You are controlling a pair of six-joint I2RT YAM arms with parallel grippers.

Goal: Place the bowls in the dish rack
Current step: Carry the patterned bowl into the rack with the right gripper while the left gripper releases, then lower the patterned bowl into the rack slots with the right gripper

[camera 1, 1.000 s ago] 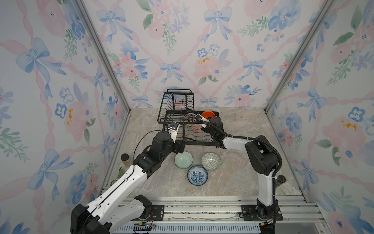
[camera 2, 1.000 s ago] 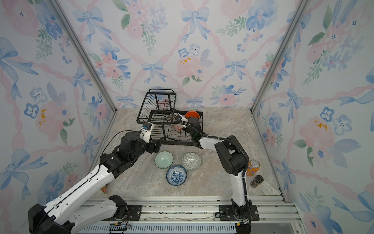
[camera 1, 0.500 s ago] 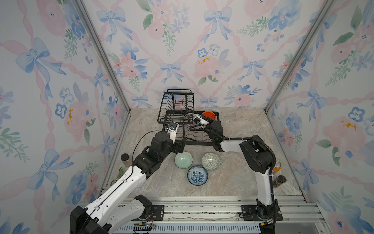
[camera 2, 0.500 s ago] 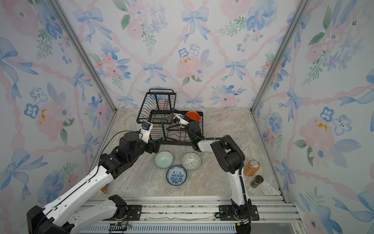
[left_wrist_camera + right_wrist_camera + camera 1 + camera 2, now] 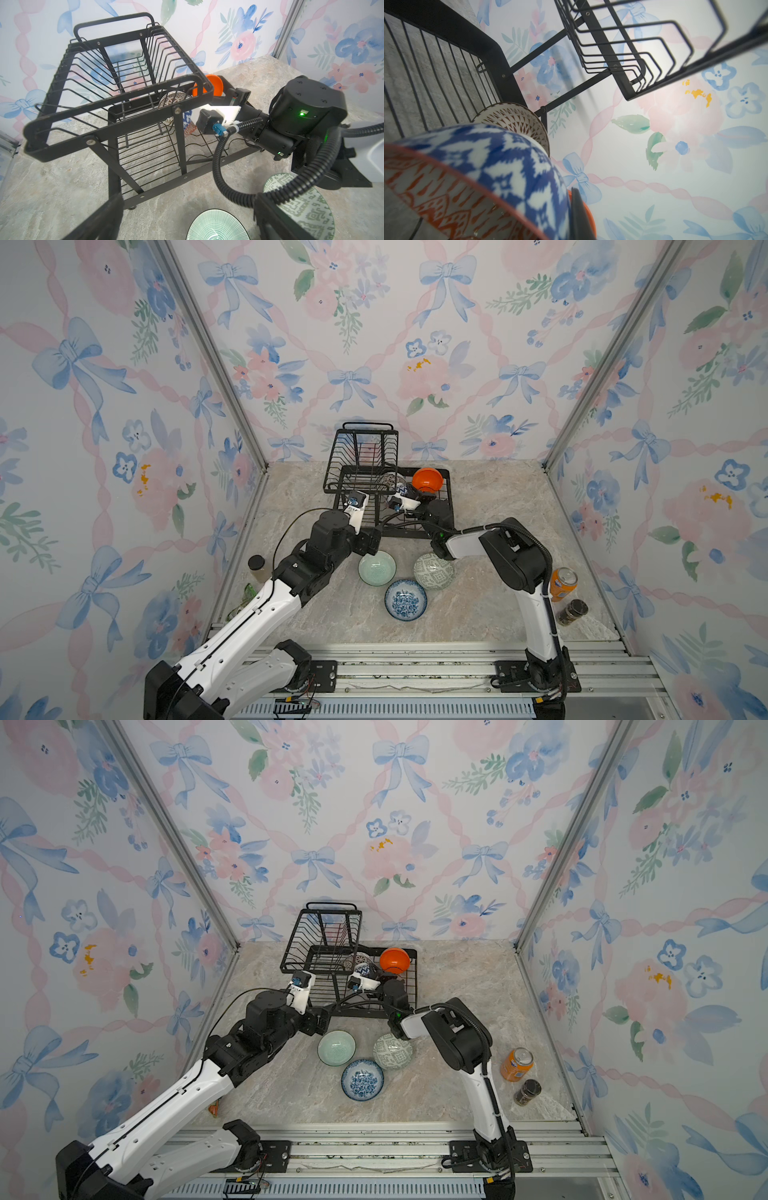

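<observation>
Left gripper [image 5: 372, 540] spread wide above the mint bowl [image 5: 376, 568], just before the dish rack [image 5: 360, 450]. In its lower tray, right gripper [image 5: 574, 216] pinches the blue-patterned bowl [image 5: 500, 166], one finger hidden; orange bowl [image 5: 427, 480] beside.

Right wrist view shows the blue patterned bowl [image 5: 500, 166] blurred and cropped; left wrist view crops the mint bowl [image 5: 216, 226]

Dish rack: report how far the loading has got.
Done: orange bowl and brown-patterned bowl stand in the lower tray of the dish rack. In hand: right gripper, jaws shut on the blue-and-orange bowl, inside it. To load: mint bowl, green geometric bowl and blue floral bowl on the table.
</observation>
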